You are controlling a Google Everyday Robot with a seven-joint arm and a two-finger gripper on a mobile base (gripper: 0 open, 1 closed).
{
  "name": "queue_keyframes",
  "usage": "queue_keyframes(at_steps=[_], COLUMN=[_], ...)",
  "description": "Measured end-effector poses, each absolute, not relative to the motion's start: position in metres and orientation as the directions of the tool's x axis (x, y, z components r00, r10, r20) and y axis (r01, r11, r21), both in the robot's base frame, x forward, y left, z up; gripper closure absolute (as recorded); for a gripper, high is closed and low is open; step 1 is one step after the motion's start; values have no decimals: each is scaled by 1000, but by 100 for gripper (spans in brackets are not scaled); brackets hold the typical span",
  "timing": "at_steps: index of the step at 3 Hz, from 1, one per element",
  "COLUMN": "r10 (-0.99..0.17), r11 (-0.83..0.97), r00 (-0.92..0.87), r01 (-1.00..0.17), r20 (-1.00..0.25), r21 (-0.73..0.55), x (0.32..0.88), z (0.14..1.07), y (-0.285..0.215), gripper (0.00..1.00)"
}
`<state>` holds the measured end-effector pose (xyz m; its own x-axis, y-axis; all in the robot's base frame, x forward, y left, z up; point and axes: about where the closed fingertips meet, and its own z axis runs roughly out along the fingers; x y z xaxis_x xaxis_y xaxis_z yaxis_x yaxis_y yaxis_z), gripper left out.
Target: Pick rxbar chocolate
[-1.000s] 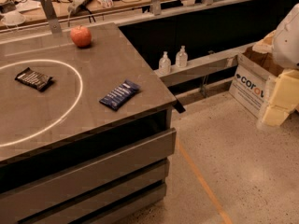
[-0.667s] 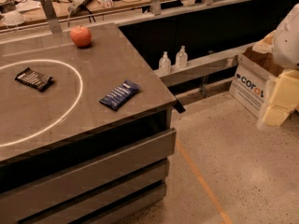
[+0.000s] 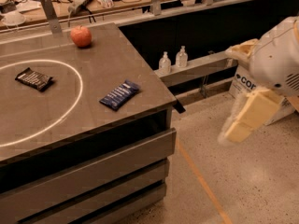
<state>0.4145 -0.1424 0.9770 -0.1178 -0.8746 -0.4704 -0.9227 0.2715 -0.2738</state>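
Nearest, off the bench's right side and above the speckled floor, hangs the cream pincer (image 3: 236, 130), holding nothing; it is fully open. On the bench (image 3: 117, 59), near its front right corner, a dark blue bar (image 3: 119, 95) lies diagonally. Farther left, the rxbar chocolate (image 3: 33, 78) lies flat inside the white circle (image 3: 78, 94), its long axis running roughly left to right with the right end slightly nearer. An apple (image 3: 81, 36) sits near the far edge. Beyond the bench, two clear bottles (image 3: 164, 62) stand on a ledge; a cardboard box (image 3: 244, 82) sits behind the arm, contents hidden.
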Motion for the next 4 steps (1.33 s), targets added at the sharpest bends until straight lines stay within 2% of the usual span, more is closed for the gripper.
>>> queue_keyframes(at_steps=[1, 4], r10=[-801, -765], r11=[211, 257], r00=[-13, -22], r01=[-942, -927], r20=[-599, -643], r21=[-261, -274], x=[417, 423], z=[967, 969], y=[-69, -51], gripper=[0, 0])
